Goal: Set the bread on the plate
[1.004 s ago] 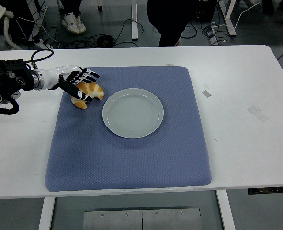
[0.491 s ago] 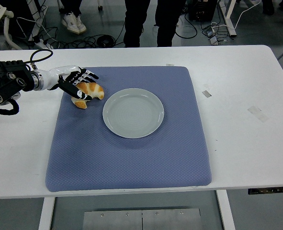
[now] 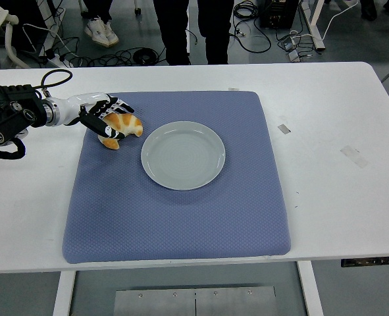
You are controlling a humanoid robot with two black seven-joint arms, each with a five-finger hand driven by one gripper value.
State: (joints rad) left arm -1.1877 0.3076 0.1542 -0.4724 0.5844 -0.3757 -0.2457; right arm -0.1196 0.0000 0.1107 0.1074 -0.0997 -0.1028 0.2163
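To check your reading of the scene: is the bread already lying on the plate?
No. The bread lies on the blue mat left of the empty plate, under the left robot hand.

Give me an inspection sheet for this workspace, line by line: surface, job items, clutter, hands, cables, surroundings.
Surface: white table with a blue mat laid across the middle.
Job's things: bread lies on the mat, left of the plate; the plate is empty.
Clutter: tape scraps on the table's right side.
Grippers: left hand has its fingers curled around the bread; right hand not in view.
Cables: black cable loops over the left arm's wrist; more on the floor behind.
Surroundings: a person's legs behind the far edge.
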